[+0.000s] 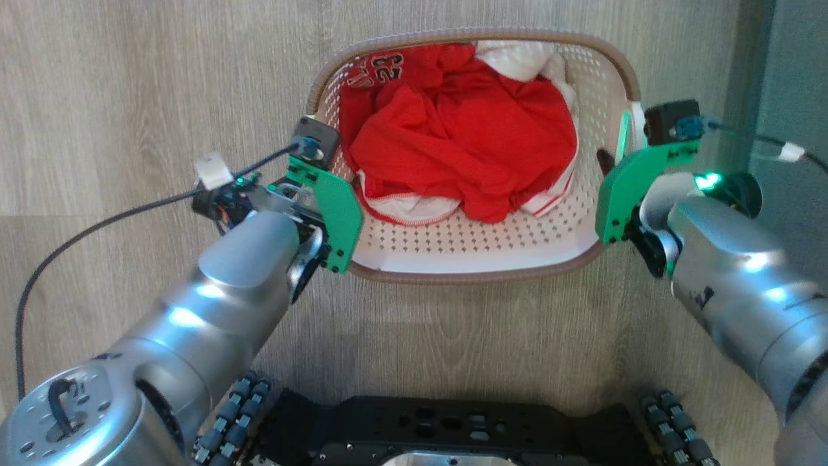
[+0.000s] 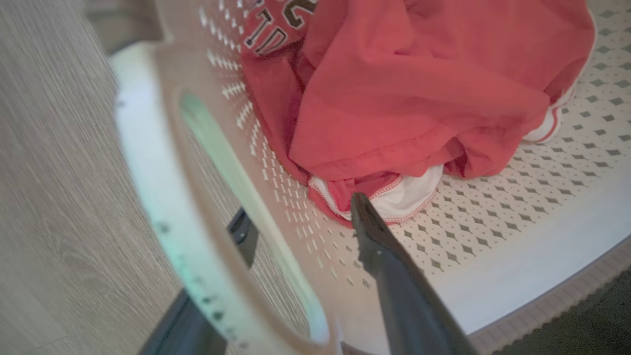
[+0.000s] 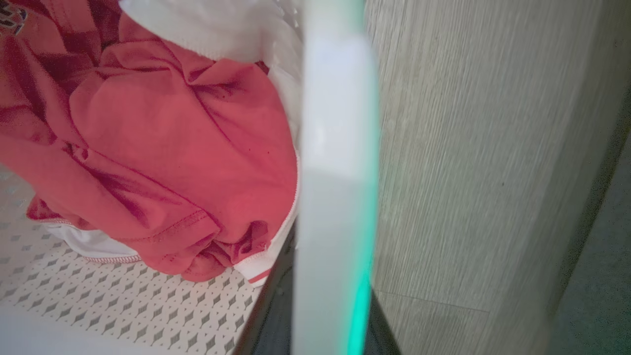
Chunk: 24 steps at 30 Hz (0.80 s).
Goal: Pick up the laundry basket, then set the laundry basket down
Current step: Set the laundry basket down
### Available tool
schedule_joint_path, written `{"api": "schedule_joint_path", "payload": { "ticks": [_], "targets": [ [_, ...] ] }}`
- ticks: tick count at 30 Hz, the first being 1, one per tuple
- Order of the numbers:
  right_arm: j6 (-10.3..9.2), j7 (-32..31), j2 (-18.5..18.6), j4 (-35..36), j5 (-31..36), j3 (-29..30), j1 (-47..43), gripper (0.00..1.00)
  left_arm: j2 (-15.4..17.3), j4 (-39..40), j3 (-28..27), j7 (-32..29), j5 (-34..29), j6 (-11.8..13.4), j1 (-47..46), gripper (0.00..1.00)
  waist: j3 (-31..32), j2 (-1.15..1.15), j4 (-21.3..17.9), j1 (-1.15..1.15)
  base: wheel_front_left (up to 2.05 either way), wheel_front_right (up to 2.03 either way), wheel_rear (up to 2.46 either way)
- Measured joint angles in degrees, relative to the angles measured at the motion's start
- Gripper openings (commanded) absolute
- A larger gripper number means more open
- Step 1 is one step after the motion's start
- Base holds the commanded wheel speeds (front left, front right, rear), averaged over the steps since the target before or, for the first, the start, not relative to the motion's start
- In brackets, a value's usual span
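Observation:
The laundry basket (image 1: 479,277), white and perforated with a brown rim, sits between my arms on the wood floor and holds red and white clothes (image 1: 453,136). My left gripper (image 1: 343,220) is at its left side. In the left wrist view this gripper (image 2: 300,213) is open, one dark finger (image 2: 389,266) inside the basket and the other outside the white handle (image 2: 162,162). My right gripper (image 1: 614,178) is at the basket's right side. In the right wrist view it (image 3: 328,315) is shut on the white right handle (image 3: 335,148), a dark finger on each side.
Pale wood floor (image 1: 129,97) surrounds the basket. A grey-green surface (image 1: 792,65) rises at the far right, close to my right wrist. My black base (image 1: 453,427) lies at the bottom edge. A dark cable (image 1: 97,226) trails from my left wrist.

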State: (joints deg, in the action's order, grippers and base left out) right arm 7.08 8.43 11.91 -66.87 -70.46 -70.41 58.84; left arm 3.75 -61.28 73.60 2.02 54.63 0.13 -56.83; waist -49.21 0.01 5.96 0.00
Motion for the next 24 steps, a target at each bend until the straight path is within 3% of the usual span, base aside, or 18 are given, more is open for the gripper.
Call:
{"api": "schedule_joint_path", "payload": {
  "ticks": [2,4,24],
  "targets": [
    [-0.01,0.0,0.0,0.0,-0.2,0.0,1.1,0.03,-0.3,0.2,0.0,0.0,0.0,0.5,0.1,1.00,-0.1,0.00,0.1,0.00,0.00,0.00,0.00],
    [-0.01,0.0,0.0,0.0,-0.2,-0.2,1.5,1.00,-0.3,0.2,0.0,0.0,0.0,1.0,0.0,1.00,-0.1,0.00,0.2,0.00,0.00,0.00,0.00],
    [0.00,-3.2,-1.4,-2.8,-1.8,-0.6,1.6,1.00,-1.3,-0.5,0.1,1.6,0.0,3.3,-0.1,1.00,1.3,0.00,0.7,0.00,0.00,0.00,0.00]
  ]
}}
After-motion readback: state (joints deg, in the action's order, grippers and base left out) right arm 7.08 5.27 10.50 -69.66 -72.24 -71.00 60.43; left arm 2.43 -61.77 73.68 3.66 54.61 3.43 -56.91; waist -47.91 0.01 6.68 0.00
